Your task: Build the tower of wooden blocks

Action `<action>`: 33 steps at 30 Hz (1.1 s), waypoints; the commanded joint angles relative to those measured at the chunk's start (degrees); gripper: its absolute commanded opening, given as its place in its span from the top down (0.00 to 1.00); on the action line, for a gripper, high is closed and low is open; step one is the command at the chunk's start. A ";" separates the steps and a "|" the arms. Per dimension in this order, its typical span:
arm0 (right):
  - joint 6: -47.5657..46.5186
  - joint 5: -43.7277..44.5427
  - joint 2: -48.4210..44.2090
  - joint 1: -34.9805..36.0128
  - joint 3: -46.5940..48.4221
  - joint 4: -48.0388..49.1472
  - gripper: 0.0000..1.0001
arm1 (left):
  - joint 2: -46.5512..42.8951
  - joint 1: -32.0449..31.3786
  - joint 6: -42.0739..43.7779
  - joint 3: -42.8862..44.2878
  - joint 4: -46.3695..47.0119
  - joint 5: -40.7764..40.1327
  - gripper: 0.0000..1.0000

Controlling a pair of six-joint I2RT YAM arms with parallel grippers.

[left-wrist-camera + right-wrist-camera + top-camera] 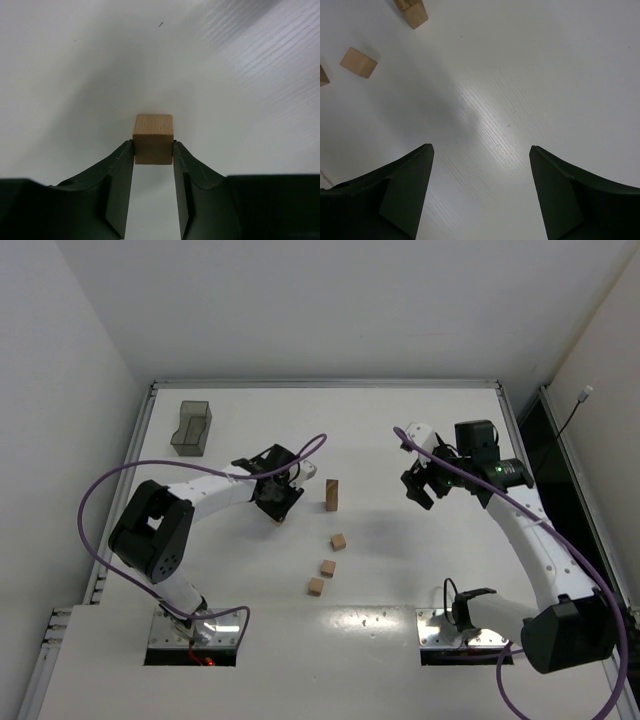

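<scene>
Left gripper (153, 146) pinches one wood cube (153, 135) at its fingertips, just left of the tower (331, 494) mid-frame, probably to stack. Right gripper (481, 152) wide, empty. Three loose cubes (328, 568) below the tower.

Slim tan tower (331, 494) stands upright; three loose wood blocks (327, 568) lie apart, nearer the arms; a fourth block (153, 145) sits pinched in the left gripper (153, 156).

The right gripper (481, 148) hangs over the table (530, 75), jaws wide apart; the tower (412, 12) shows only its foot; a block (358, 62) lies near the tower, lower left of it; a second block (321, 75) lies farther from the tower, cut by the edge.
</scene>
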 commanded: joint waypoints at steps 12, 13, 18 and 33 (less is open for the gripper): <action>0.47 -1.80 0.82 -0.38 3.02 0.10 0.26 | -1.05 -0.42 -0.68 2.14 -1.24 -1.02 0.66; 0.47 -1.80 1.34 -0.38 3.02 0.10 0.26 | -1.05 -0.42 -0.68 2.14 -1.24 -1.02 0.66; 0.47 -1.80 1.35 -0.38 3.55 0.10 0.26 | -0.52 -0.42 -0.68 2.14 -1.24 -0.40 0.66; 0.47 -1.80 2.40 -0.38 4.07 0.10 0.27 | 0.54 -0.42 -0.68 1.61 -1.24 0.13 0.61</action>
